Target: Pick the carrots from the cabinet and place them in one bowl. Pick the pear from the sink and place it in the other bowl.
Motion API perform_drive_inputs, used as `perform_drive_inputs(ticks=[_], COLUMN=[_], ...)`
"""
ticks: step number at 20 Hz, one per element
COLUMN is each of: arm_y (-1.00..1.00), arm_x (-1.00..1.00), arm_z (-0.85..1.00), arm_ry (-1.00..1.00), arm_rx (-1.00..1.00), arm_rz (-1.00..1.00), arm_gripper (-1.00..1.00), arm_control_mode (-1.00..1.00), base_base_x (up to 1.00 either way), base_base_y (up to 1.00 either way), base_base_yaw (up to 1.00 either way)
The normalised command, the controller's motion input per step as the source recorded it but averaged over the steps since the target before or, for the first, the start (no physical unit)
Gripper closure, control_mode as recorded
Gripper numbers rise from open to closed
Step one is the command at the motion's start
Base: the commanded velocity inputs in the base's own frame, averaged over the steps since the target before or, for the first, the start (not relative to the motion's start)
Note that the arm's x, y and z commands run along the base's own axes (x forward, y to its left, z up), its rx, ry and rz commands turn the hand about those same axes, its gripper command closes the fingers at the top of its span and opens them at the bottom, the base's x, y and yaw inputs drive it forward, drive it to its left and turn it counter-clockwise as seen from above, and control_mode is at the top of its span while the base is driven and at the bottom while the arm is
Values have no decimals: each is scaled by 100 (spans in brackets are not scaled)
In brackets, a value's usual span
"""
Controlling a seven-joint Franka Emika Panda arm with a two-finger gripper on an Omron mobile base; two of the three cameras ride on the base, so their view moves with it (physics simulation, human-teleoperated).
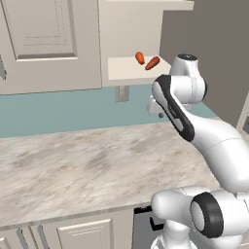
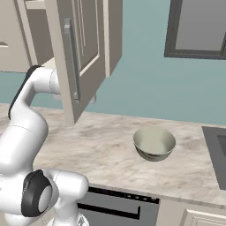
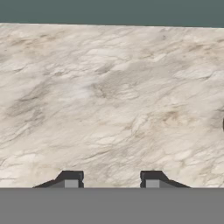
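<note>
Two orange-red carrots [image 1: 140, 58] [image 1: 152, 62] lie on the pale shelf of the open cabinet [image 1: 126, 68]. A round bowl [image 2: 154, 143] with a cream inside and a grey-green outside stands empty on the marble counter. In the hand view my gripper [image 3: 111, 179] points down at bare counter; its two dark fingertips [image 3: 70, 178] stand apart with nothing between them, so it is open. The arm's elbow rises in front of the shelf, below and to the right of the carrots. A dark grey sink edge [image 2: 216, 150] shows at the far right. The pear is out of view.
The cabinet's open door [image 2: 73, 57] with a metal bar handle hangs over the counter beside my arm. A wall outlet [image 1: 121, 92] sits under the shelf. A dishwasher front [image 2: 114, 205] lies below the counter edge. A window frame [image 2: 198, 26] is at the top right.
</note>
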Motion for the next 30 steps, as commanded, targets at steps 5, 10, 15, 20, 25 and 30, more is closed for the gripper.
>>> perform_drive_inputs(ticks=[5,10,15,20,25,30], arm_y=[0,0,0,0,0,0], arm_x=[0,0,0,0,0,0], arm_z=[0,0,0,0,0,0], arm_ry=[0,0,0,0,0,0], arm_rx=[0,0,0,0,0,0], arm_rz=[0,0,0,0,0,0], arm_gripper=[-100,-100,-100,-100,-100,-100], arm_control_mode=[100,100,100,100,100,100], base_base_x=[0,6,22,25,23,0], base_base_y=[0,13,32,28,44,62], base_base_yaw=[0,-3,-12,-11,-7,0])
